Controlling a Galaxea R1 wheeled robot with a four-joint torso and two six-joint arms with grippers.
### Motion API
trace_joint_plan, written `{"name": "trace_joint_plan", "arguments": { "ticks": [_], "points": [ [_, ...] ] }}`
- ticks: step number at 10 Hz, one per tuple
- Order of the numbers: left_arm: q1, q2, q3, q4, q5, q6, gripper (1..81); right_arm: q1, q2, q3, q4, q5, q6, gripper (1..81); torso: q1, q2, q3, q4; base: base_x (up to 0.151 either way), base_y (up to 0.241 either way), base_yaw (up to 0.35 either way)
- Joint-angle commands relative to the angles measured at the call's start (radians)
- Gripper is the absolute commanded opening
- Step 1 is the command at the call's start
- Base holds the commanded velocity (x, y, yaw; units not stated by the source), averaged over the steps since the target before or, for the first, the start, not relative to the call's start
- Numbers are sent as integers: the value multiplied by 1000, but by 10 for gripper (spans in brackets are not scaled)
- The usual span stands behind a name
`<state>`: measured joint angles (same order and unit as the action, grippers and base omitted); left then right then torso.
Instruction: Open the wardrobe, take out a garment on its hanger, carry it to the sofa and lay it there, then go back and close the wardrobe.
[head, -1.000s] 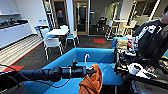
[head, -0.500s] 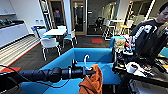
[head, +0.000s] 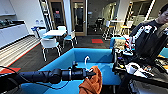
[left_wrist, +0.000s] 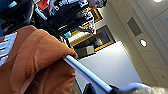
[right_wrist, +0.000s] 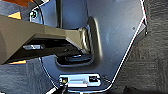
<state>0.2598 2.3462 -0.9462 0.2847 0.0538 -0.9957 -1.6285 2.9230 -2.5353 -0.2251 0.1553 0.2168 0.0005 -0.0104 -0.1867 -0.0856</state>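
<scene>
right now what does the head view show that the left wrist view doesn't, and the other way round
Head view alone: the blue sofa ahead, the left arm stretched over it, the hanger's curved hook sticking up, and white chairs around a table behind.

Left wrist view alone: the hanger's straight white bar up close, the white mark on the fabric, and ceiling lights.

Both: the orange garment hanging from the white hanger, and a person beside dark equipment.
</scene>
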Motion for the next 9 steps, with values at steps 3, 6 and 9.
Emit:
{"name": "trace_joint_plan", "arguments": {
  "ticks": [3,6,9],
  "points": [
    [-162,1,33,25,-91,2,10,15,-5,8,-10,-59,-4,811,0,0,0,0,82,0,0],
    [-162,3,33,25,-91,2,10,15,-3,7,-10,-59,-4,811,0,0,0,0,94,0,0],
    [-162,6,33,25,-91,2,10,15,-3,6,-10,-59,-4,811,1,0,0,0,98,0,0]
  ]
}}
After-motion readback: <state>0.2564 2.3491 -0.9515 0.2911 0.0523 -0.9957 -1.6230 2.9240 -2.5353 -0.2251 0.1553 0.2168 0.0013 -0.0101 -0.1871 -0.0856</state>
